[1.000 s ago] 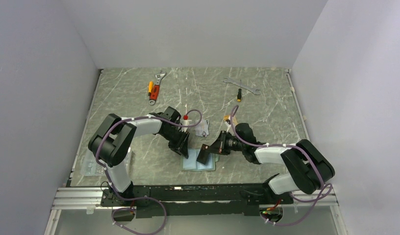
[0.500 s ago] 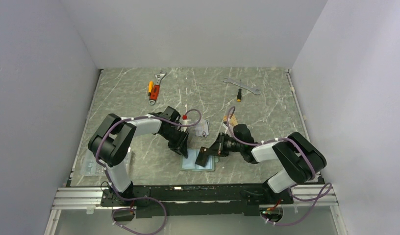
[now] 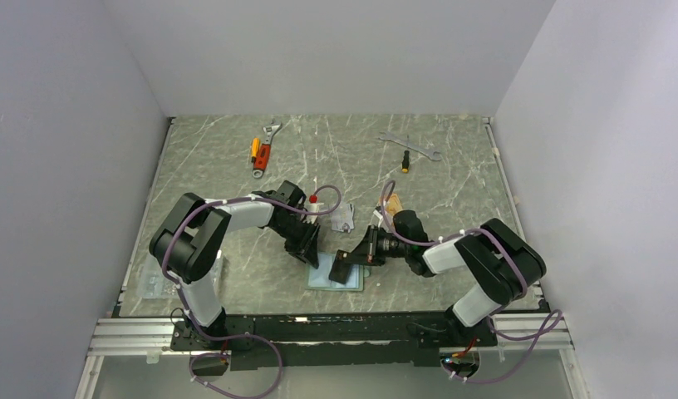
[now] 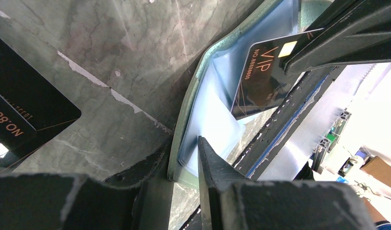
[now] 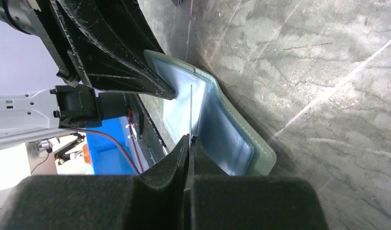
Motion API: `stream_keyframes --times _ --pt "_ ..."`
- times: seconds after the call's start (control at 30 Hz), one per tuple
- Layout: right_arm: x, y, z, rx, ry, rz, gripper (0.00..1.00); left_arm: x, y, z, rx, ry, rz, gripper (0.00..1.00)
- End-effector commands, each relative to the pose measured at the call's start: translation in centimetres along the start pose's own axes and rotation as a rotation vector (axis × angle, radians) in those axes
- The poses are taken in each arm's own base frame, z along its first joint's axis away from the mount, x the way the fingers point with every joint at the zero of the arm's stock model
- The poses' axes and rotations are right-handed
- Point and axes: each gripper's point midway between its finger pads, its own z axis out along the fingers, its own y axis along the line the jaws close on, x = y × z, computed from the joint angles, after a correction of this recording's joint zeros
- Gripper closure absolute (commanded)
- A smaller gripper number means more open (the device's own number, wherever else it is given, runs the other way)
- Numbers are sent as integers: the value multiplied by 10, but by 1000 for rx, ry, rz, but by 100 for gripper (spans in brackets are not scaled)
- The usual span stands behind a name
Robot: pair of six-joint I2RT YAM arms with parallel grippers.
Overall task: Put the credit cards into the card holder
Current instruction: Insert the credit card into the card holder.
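The sage-green card holder lies open near the table's front, its pale blue inside facing up. My left gripper is part open on the card holder, pinching its green edge and a clear inner sleeve. My right gripper is shut on a black credit card, seen edge-on just above the card holder. The left wrist view shows this black VIP card tilted, with its lower corner at the pale sleeves. Another black card lies flat on the table. A silver-grey card and an orange card lie behind the grippers.
At the back left lies an orange-handled adjustable wrench. A silver wrench and a small screwdriver are at the back right. A clear plastic piece sits at the front left edge. Walls close in three sides.
My right gripper has carried the black card left and down, closer over the open card holder. The left gripper has kept its place and grip.
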Motion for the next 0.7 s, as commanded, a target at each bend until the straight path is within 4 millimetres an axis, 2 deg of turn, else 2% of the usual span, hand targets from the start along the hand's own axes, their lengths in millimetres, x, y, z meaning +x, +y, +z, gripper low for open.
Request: stream_keyframes --times 0.0,0.17,0.4,0.67 --pt "-7 10 7 -35 0 -41 100 0 8 -1 -41 -18 11 71" --pt "-4 -5 9 29 7 -26 100 -1 7 -2 -38 -21 11 74" --pt "-3 -24 -1 135 -25 -62 100 0 7 -2 -35 -17 9 77" --pt "2 -19 5 97 -5 -67 100 -1 8 -1 -36 -20 6 77"
